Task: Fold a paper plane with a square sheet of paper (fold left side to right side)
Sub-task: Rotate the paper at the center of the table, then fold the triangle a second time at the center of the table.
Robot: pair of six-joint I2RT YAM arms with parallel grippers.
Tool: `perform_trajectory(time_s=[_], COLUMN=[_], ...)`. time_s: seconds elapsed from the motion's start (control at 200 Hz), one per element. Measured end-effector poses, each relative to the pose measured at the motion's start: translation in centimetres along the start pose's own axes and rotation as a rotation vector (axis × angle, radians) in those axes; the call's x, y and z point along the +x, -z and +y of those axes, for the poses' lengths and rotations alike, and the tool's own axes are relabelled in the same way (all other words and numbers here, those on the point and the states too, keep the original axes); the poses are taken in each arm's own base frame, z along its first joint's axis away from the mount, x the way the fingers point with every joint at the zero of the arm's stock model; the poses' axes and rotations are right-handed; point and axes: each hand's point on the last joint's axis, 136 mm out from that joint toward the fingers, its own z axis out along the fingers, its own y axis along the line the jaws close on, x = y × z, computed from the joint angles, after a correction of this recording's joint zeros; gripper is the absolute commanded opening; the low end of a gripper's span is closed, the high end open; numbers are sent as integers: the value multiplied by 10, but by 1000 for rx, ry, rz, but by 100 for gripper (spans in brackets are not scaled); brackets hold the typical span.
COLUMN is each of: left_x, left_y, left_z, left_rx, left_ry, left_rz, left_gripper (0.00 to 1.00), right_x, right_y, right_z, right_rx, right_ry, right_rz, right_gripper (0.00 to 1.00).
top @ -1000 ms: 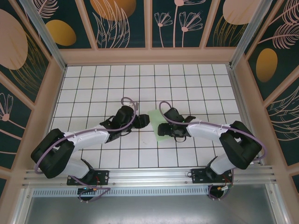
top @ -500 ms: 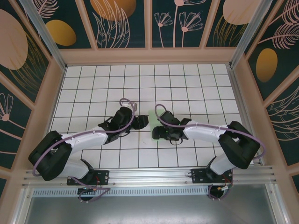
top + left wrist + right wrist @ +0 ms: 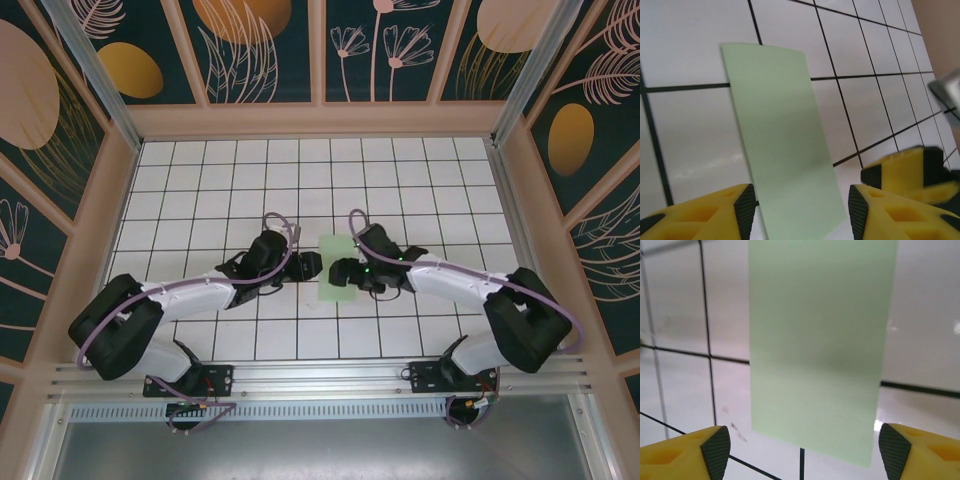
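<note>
White gridded surface (image 3: 200, 180) begins at the arm bases nearest me, and both arms reach inward to meet over its middle. My left hand (image 3: 801, 207) has its fingers apart, held above the table beside the left long edge of the sheet of paper (image 3: 780, 130) without clamping it. My right hand (image 3: 800, 445) is spread wider, over the paper toward its near end, gripping nothing. The paper lies flat under the right hand as a narrow rectangle, so I judge the left-to-right fold made and the next crease pending.

My worry is that thin paper on glossy tile will skate if one finger lands first, and the layers could shear and lose their edge alignment. If the left hand closes across the width, it would likely buckle the strip rather than pinch an edge. The hands are also near each other, so a careless approach risks a knock. Beyond them, bare tiles run to the patterned walls (image 3: 320, 50).
</note>
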Motion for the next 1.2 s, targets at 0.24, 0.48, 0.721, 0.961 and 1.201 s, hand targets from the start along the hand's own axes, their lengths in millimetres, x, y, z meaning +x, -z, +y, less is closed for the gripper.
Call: perform_trajectory(time_s=[0.24, 0.48, 0.721, 0.961, 1.201], left_x=[20, 27, 34, 38, 40], left_y=[-20, -29, -33, -36, -37], left_z=[-1, 5, 6, 10, 12], left_rx=[20, 7, 14, 4, -2], left_ry=[33, 59, 64, 67, 71], left_rz=[78, 108, 132, 142, 148], left_gripper=[51, 50, 49, 49, 49], right_x=[-46, -73, -91, -103, -110], right_y=[22, 18, -8, -21, -31], right_z=[-22, -38, -40, -39, -36], right_rx=[-88, -115, -110, -104, -116], right_ry=[-61, -51, -35, -36, -37], right_rz=[-95, -132, -103, -95, -78], right_gripper=[74, 74, 73, 73, 73])
